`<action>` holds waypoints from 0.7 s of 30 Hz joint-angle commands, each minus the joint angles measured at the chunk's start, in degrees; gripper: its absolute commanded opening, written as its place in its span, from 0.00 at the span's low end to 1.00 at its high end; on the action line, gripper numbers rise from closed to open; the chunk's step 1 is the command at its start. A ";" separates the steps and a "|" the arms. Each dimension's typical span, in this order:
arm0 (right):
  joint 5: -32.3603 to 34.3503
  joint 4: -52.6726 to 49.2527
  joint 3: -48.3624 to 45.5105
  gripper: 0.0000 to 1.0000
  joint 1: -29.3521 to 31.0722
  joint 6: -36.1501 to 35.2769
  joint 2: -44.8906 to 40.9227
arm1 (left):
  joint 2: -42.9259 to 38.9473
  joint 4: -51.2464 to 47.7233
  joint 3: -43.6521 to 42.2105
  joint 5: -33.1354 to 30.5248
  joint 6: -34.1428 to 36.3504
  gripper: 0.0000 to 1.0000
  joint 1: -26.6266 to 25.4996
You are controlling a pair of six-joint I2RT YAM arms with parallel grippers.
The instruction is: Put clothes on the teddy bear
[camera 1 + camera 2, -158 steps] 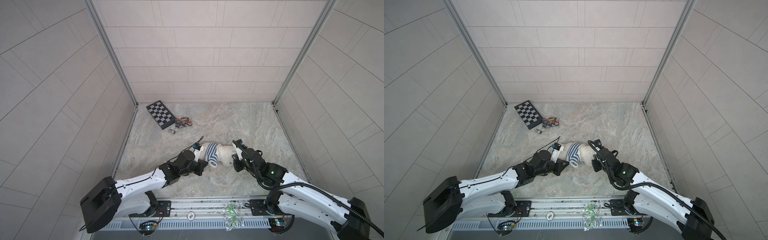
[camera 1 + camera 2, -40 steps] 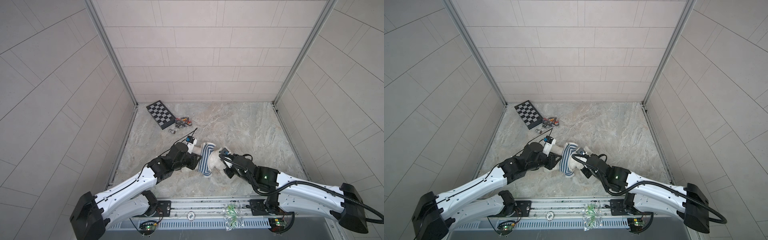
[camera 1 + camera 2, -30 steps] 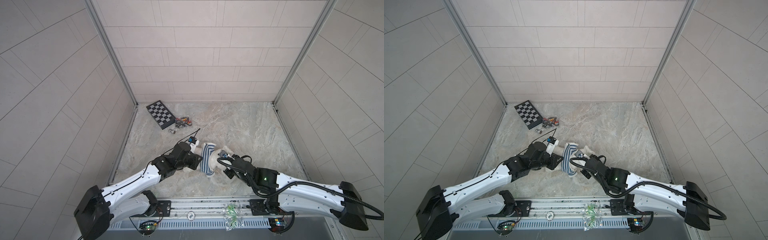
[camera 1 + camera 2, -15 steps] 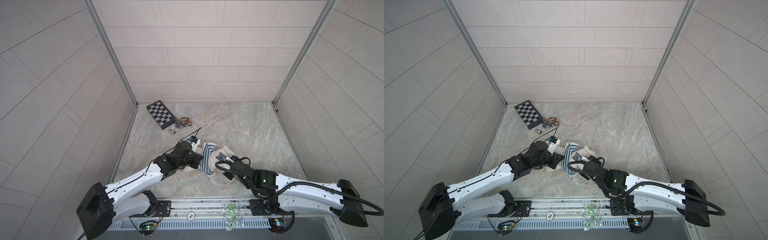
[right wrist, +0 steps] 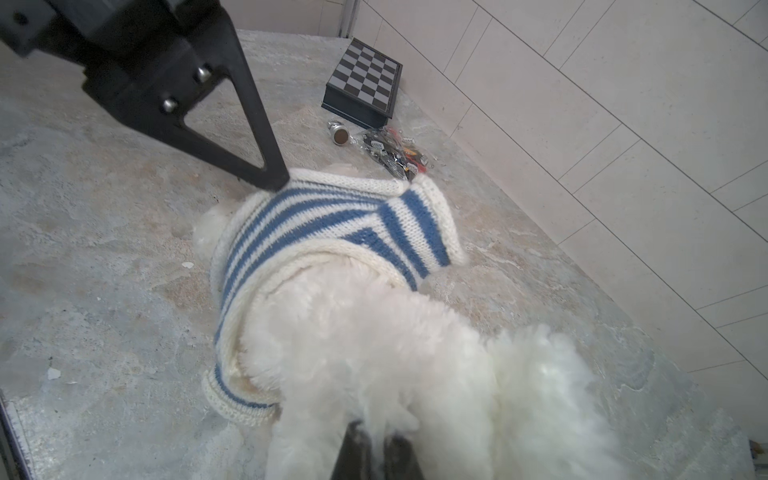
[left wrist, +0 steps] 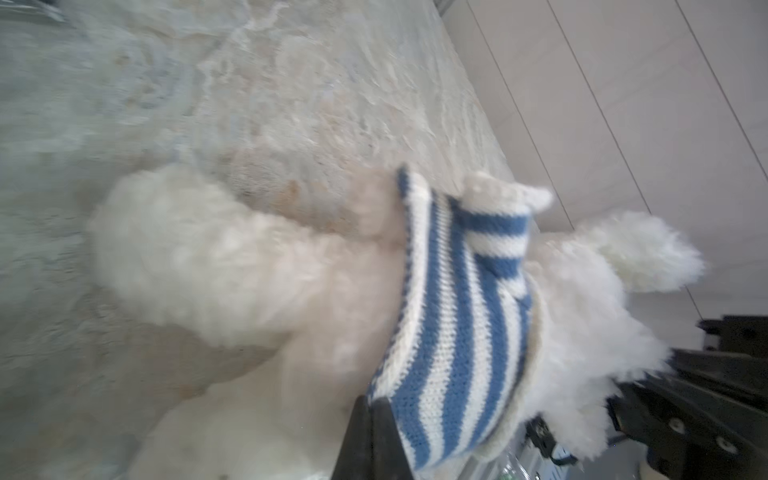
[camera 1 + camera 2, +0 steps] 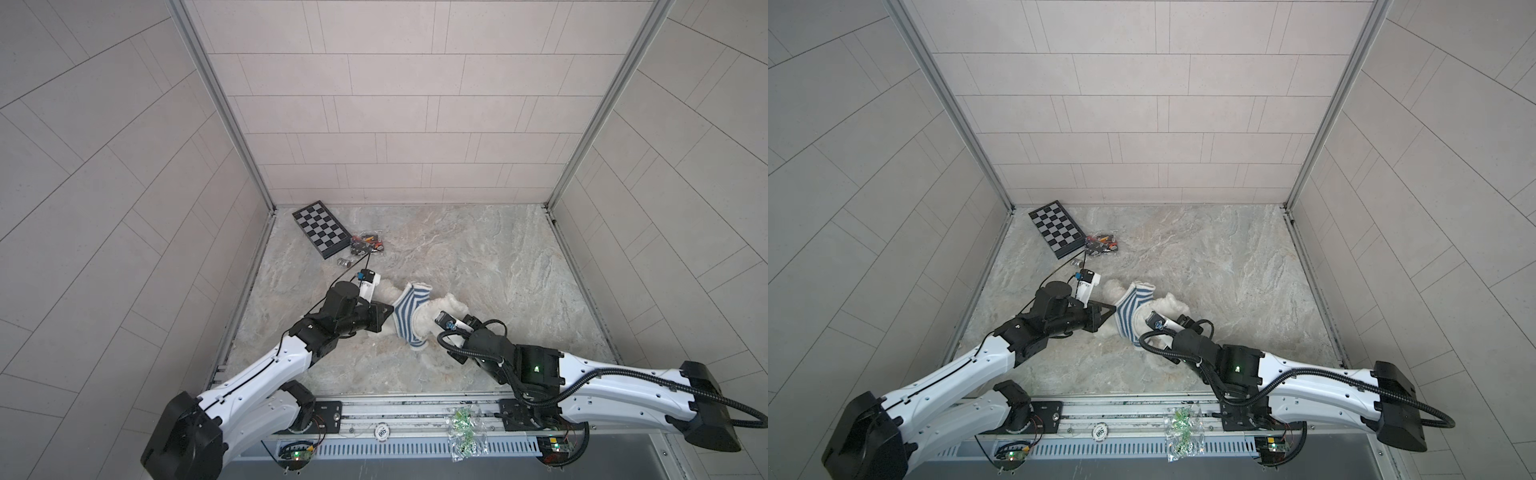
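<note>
The fluffy white teddy bear (image 7: 452, 306) lies on the marble table (image 7: 478, 266) in both top views. A blue-and-white striped knit shirt (image 7: 409, 316) sits bunched round its middle, with white fur showing on both sides of it. My left gripper (image 6: 372, 409) is shut on the shirt's (image 6: 457, 332) hem edge, its tip (image 5: 274, 180) at the shirt's (image 5: 316, 224) rim. My right gripper (image 5: 376, 440) is shut on a tuft of the bear's (image 5: 374, 332) fur, on the far side of the shirt from the left gripper (image 7: 1113, 309).
A folded chessboard (image 7: 320, 228) lies at the back left near the wall. Beside it are a clear bag of small pieces (image 7: 365, 243) and a small metal cylinder (image 7: 344, 262). Tiled walls close in the table on three sides.
My left gripper has closed on the shirt's hem. The right gripper has shifted slightly left with the bear's fur in it, and the bear and shirt have moved a little with it.
</note>
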 commanded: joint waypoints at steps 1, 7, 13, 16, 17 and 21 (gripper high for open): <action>4.23 -0.56 -0.21 0.00 0.40 -2.11 -2.32 | -0.94 -1.44 -2.74 -5.15 -0.92 0.00 4.26; 4.33 0.32 -0.49 0.00 1.11 -3.23 -2.18 | -1.78 -2.59 -2.16 -3.82 0.43 0.00 4.52; 3.18 1.57 -0.33 0.00 1.50 -4.45 -1.26 | -2.77 -1.76 -0.45 2.84 0.75 0.00 2.42; 2.67 3.31 -1.25 0.00 2.46 -7.13 -1.97 | -4.63 -4.18 1.74 4.91 1.56 0.14 -0.06; 2.04 3.60 -1.54 0.00 2.51 -8.03 -2.38 | -5.37 -5.56 2.52 5.27 2.06 0.21 -0.16; 0.81 3.40 -2.09 0.00 2.59 -10.90 -3.36 | -7.79 -10.13 5.82 5.09 4.15 0.42 -0.17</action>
